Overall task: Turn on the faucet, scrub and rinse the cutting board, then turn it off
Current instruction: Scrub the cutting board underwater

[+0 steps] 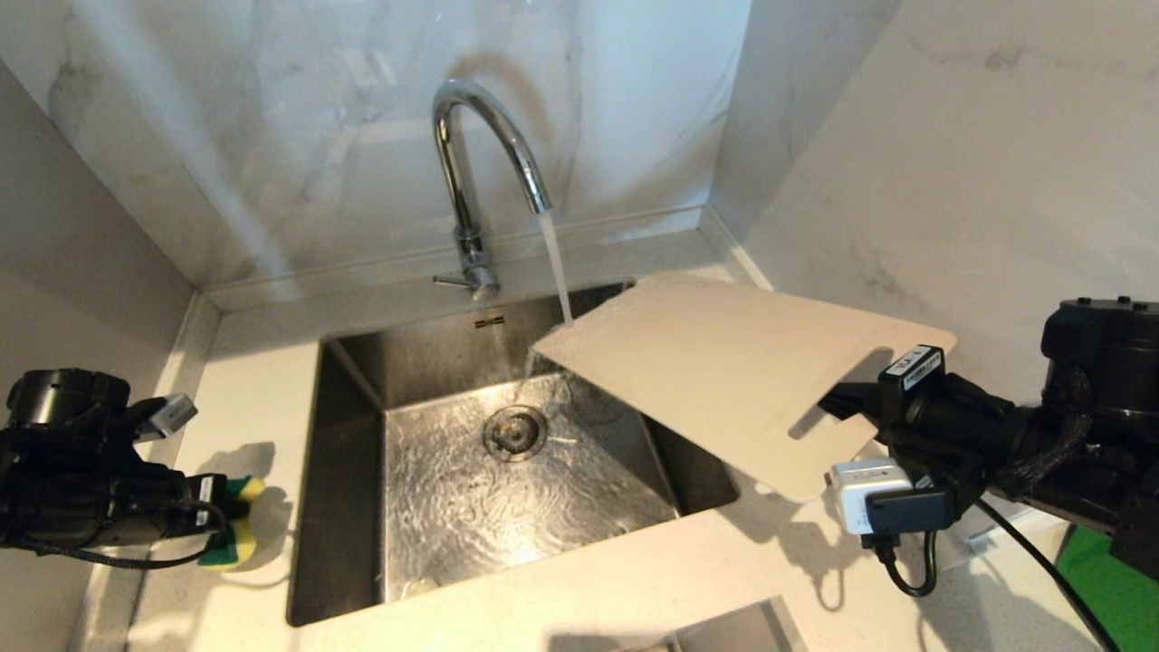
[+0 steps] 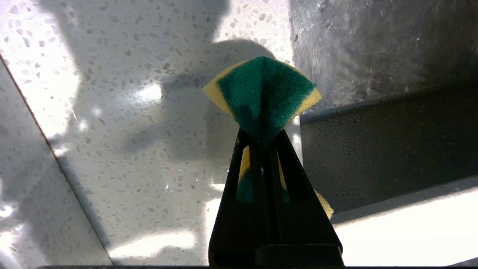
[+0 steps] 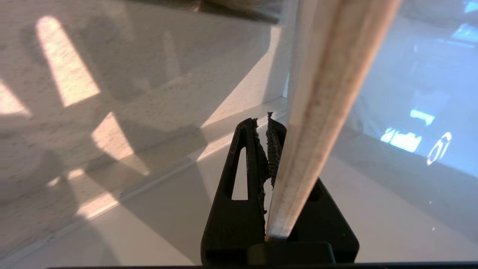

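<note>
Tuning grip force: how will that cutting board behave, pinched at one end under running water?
Probably stiff: the cutting board juts over the sink from the right gripper without visible sag. Likely light, being thin edge-on in the right wrist view. Water from the faucet strikes its far corner, so it may get slippery and pivot in the pinch.

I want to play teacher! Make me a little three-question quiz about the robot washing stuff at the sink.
1. True or false: water is running from the faucet.
2. What does the left hand hold? A) a cup B) a green and yellow sponge C) nothing
3. Fill in: the right hand holds the ____ tilted over the sink.

Key: 1 true. 2 B. 3 cutting board; the stream lands on its corner.
</note>
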Motion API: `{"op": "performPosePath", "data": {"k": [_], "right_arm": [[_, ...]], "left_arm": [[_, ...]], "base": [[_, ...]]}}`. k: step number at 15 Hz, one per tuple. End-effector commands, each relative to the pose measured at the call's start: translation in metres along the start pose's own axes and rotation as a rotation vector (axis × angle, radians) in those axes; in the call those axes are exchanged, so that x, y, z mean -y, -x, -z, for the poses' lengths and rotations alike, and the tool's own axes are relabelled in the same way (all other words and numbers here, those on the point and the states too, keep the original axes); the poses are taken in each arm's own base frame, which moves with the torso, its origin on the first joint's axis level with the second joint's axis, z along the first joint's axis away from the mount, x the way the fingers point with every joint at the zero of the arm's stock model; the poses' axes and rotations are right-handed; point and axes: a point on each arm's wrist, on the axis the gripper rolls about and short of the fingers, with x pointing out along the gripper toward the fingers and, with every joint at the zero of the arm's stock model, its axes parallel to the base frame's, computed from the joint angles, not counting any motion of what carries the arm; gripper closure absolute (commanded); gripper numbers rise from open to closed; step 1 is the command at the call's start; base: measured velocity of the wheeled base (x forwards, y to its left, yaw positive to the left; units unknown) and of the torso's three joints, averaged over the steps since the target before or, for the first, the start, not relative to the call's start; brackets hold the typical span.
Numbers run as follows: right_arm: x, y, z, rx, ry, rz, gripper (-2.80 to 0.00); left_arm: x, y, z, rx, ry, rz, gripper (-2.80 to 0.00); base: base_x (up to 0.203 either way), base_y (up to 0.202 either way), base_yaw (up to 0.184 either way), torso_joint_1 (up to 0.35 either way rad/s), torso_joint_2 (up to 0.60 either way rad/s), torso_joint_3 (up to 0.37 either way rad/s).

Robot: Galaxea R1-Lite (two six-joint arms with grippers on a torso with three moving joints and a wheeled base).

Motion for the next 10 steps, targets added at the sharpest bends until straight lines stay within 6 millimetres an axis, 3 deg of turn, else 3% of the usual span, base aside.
{"op": "performPosePath", "data": {"k": [1,6,10], "right_arm": [[-0.009,0.007,-0.003,0.002,-0.006,-0.021,0.0],[-0.026,0.023,-0.025,0.13,-0.041,-0.088,0.0],[-0.015,0.017,-0.048,0.305,0.078,-0.03,0.0]], "left_arm": [[0.0,-0.001,0.0,-0.002,0.001,0.001,0.0],[0.008,0.001,-0.011,0.029,-0.007,0.02,0.0],[0.023,0.004,-0.025,0.034,-0.025,0.051,0.0]], "base": [[0.0,0.0,0.0,0.0,0.0,0.0],[0.0,0.0,0.0,0.0,0.0,0.0],[0.0,0.0,0.0,0.0,0.0,0.0]]}}
